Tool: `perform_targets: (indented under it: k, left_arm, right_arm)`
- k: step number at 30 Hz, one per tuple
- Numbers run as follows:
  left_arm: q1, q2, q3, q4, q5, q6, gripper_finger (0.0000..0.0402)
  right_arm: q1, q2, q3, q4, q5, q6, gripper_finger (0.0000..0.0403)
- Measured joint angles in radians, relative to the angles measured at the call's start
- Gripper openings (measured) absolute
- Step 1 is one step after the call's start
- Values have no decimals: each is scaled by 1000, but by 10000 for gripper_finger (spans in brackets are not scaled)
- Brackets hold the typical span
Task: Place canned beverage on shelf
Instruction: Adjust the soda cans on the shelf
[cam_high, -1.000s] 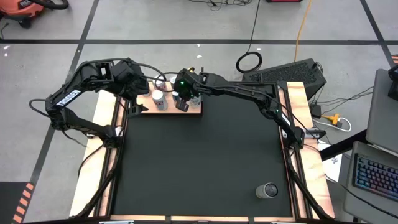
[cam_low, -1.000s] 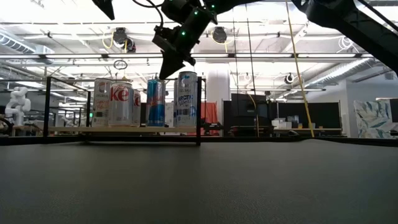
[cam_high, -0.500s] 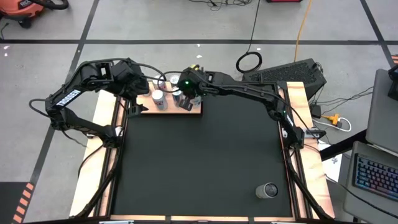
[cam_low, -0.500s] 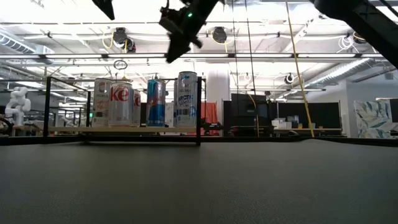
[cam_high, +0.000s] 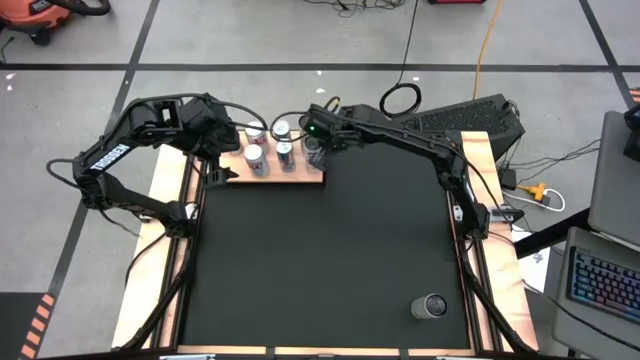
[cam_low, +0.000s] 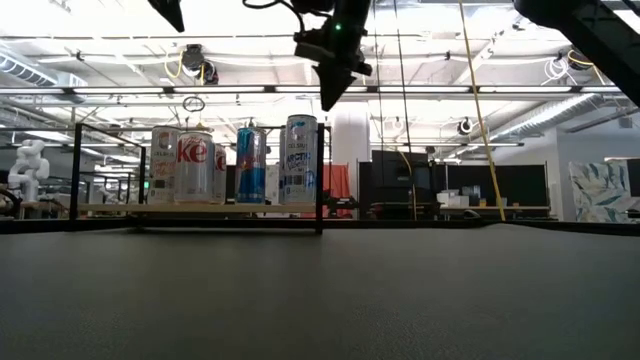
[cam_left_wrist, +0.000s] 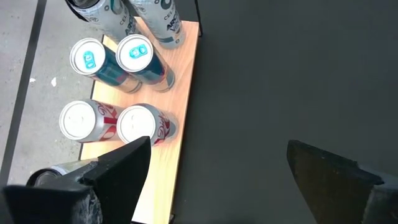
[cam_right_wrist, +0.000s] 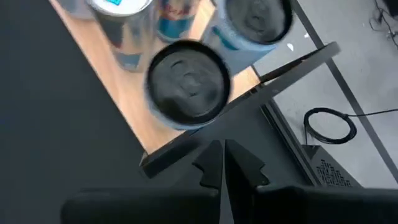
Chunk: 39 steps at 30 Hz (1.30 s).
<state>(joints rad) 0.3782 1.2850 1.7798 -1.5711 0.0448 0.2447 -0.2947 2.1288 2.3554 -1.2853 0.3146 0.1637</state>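
The shelf (cam_high: 303, 178), a light-wood board with thin black uprights, stands at the mat's far left. Several cans stand upright on it: silver-red cans (cam_low: 193, 165), a blue can (cam_low: 250, 165) and a tall white-blue can (cam_low: 300, 158) at its right end. My right gripper (cam_low: 329, 97) hangs shut and holds nothing, above and just right of the shelf's right front upright (cam_low: 320, 175); its wrist view looks down on the can tops (cam_right_wrist: 188, 84). My left gripper (cam_left_wrist: 217, 180) waits open, high over the shelf's left end, touching nothing.
Another grey can (cam_high: 433, 306) rests on the black mat (cam_high: 320, 260) near its near right corner. Wooden rails (cam_high: 480, 180) run along the table's sides. Cables lie beyond the far right corner, and a keyboard off the table's right side, toward the near end.
My right gripper, shut throughout, has risen from beside the tall white-blue can and gone toward the table's right edge, tipping as it went; it now hangs past the shelf's right end. The cans have stayed put.
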Motion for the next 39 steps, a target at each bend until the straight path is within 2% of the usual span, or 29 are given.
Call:
perform_targets:
  k: [6, 10, 28, 32, 39]
  left_arm:
    - [0, 0, 0, 0, 0, -3, 373]
    - [0, 0, 0, 0, 0, -3, 373]
    - [0, 0, 0, 0, 0, -2, 373]
    - [0, 0, 0, 0, 0, -2, 373]
    - [0, 0, 0, 0, 0, -2, 373]
  right_arm:
    - [-11, 0, 0, 12, -5, 20, 0]
    - [-23, 6, -10, 13, -50, 34, 0]
    - [-47, 10, -52, 96, -32, 34, 0]
    - [-51, 10, -52, 106, -76, 34, 0]
    - [-53, 31, -52, 125, -82, 23, 0]
